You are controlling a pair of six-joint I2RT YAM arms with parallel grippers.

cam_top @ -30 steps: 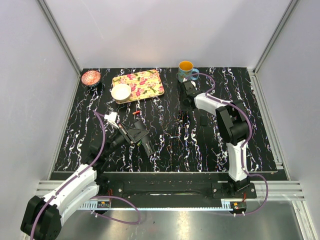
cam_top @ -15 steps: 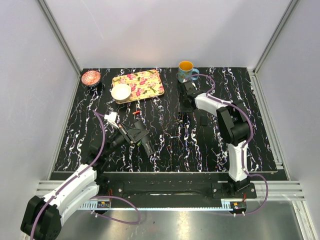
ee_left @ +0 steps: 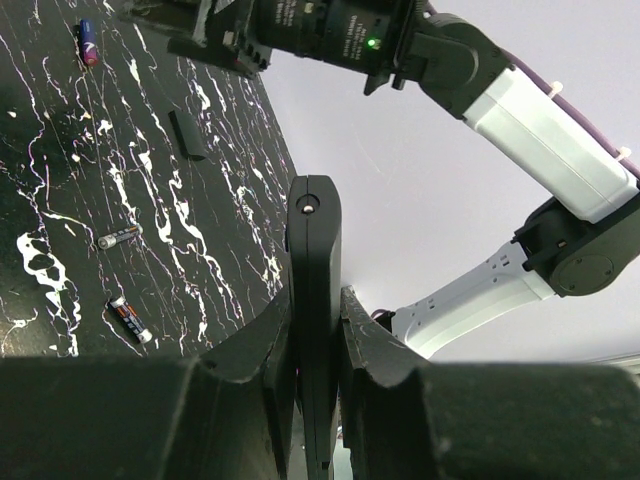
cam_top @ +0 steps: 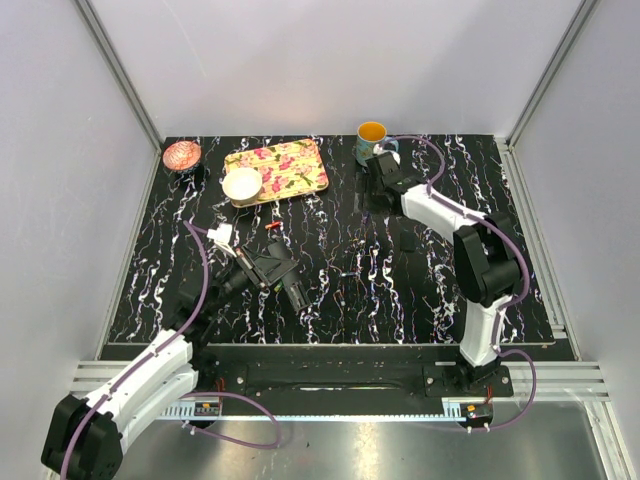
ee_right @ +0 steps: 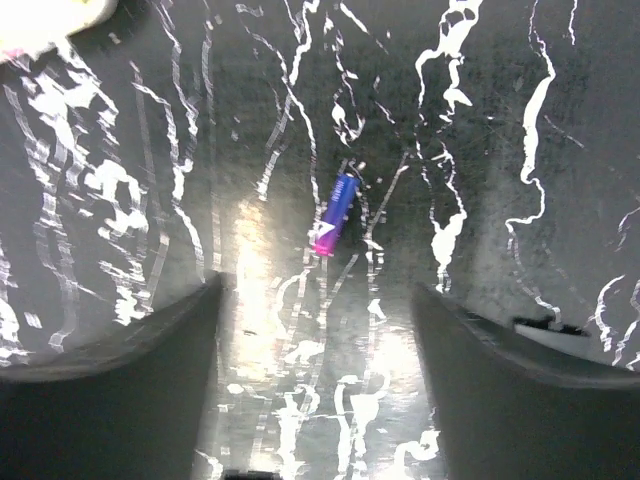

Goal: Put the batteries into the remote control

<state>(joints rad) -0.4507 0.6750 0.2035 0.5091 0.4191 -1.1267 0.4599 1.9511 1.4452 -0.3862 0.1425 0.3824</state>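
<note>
My left gripper (ee_left: 315,312) is shut on the remote control (ee_left: 314,260), a slim black bar standing on edge between the fingers; in the top view it sticks out toward the table's middle (cam_top: 296,291). My right gripper (ee_right: 315,310) is open and empty, raised well above the table, with a purple-blue battery (ee_right: 335,213) lying just ahead of its fingers. The left wrist view shows that battery far off (ee_left: 87,42) and two more batteries (ee_left: 120,236) (ee_left: 130,318) lying on the table. A reddish battery (cam_top: 272,227) lies near the tray.
A yellow-rimmed mug (cam_top: 372,142) stands just behind the right gripper (cam_top: 376,192). A floral tray (cam_top: 290,165), a white bowl (cam_top: 242,184) and a pink bowl (cam_top: 182,154) sit at the back left. A small flat black piece (cam_top: 408,241) lies right of centre.
The right arm has drawn up, lifting its gripper away from the table. The left arm and the remote control have not moved.
</note>
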